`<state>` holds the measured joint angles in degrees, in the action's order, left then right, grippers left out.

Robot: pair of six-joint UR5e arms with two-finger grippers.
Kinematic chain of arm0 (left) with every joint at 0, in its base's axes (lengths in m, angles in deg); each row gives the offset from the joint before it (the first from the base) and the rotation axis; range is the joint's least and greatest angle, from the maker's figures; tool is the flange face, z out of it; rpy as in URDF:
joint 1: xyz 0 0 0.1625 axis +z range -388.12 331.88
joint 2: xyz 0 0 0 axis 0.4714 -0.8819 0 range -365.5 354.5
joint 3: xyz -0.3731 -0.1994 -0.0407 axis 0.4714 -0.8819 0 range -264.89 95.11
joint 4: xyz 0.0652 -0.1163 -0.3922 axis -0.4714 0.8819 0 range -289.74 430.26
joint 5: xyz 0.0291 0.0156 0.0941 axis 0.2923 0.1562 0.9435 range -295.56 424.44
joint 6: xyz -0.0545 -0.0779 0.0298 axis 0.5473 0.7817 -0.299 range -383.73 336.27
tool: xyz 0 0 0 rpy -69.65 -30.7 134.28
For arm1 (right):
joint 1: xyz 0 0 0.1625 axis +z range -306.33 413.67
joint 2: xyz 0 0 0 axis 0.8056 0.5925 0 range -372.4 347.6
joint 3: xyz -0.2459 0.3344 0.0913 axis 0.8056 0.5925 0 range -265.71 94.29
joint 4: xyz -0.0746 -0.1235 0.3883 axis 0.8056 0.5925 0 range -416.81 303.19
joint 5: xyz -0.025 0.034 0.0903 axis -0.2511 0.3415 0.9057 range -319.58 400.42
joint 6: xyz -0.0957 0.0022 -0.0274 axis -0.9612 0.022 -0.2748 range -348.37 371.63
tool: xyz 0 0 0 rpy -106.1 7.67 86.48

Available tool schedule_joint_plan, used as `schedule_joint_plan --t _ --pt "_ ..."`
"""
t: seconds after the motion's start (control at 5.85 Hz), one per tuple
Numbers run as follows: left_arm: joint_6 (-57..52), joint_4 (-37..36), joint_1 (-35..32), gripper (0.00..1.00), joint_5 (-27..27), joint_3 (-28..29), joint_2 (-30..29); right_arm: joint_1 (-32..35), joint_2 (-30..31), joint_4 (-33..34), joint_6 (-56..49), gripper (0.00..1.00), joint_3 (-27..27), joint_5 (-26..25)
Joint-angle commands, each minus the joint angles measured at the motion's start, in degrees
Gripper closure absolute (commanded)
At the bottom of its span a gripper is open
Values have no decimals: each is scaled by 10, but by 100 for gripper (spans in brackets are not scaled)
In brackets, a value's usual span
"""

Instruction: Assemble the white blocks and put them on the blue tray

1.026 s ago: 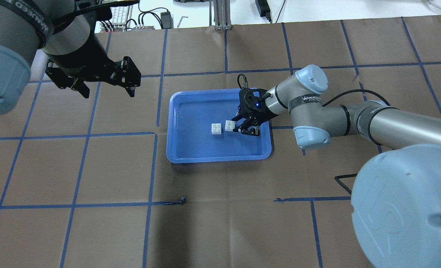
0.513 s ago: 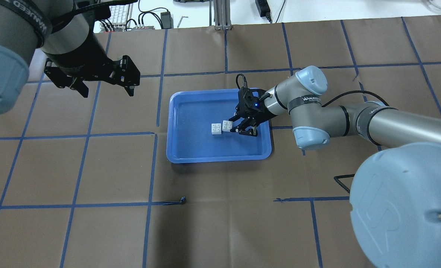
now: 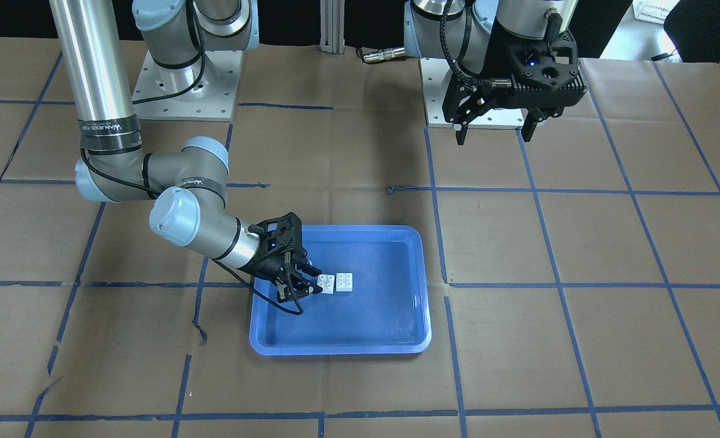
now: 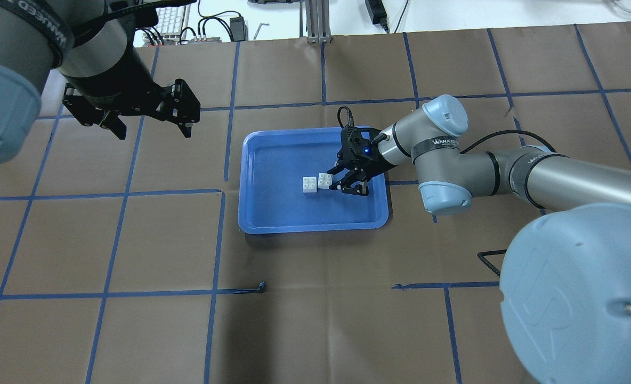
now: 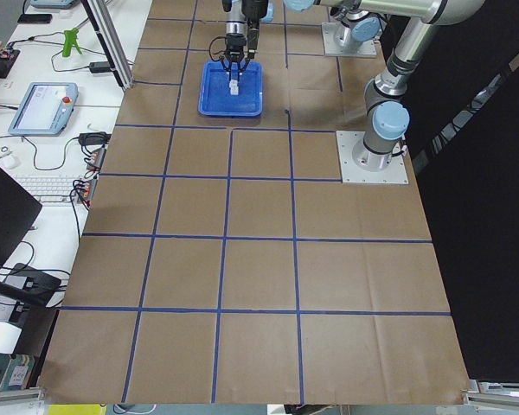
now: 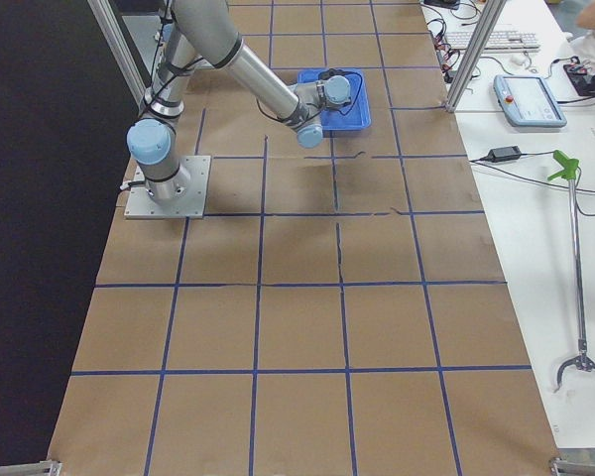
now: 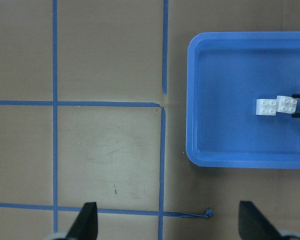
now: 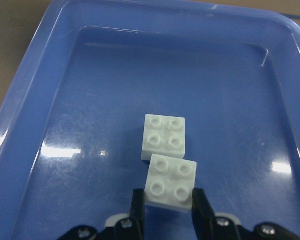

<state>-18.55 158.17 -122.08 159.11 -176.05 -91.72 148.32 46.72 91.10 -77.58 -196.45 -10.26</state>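
Note:
The blue tray [image 4: 315,229] lies mid-table, also in the front view [image 3: 335,350]. One white block [image 4: 309,184] rests studs-up on its floor [image 8: 164,136]. My right gripper [image 4: 341,184] is shut on the second white block [image 4: 325,180], holding it studs-up right beside the first; in the right wrist view this held block [image 8: 171,182] sits between the fingers [image 8: 138,207] and its far edge overlaps the resting block's near edge. My left gripper [image 4: 153,128] hangs open and empty, high over the table left of the tray.
Brown paper with blue tape grid lines covers the table [image 4: 315,320]. A loose end of tape [image 4: 262,287] curls up in front of the tray. The arm bases [image 3: 183,91] stand at the robot's side.
My right gripper has carried its white block a little left, up against the resting block. The left arm has barely shifted.

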Motion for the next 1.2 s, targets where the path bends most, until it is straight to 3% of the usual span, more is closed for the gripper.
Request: schedule_joint_plan --t 0.0,0.68,1.03 --pt "-1 1 0 1 2 -1 1 1 -4 0 0 76 0 0" --pt "0 1 -1 1 2 1 0 10 -8 0 0 76 2 1" --pt "-1 1 -1 1 1 1 0 10 -8 0 0 66 2 1"
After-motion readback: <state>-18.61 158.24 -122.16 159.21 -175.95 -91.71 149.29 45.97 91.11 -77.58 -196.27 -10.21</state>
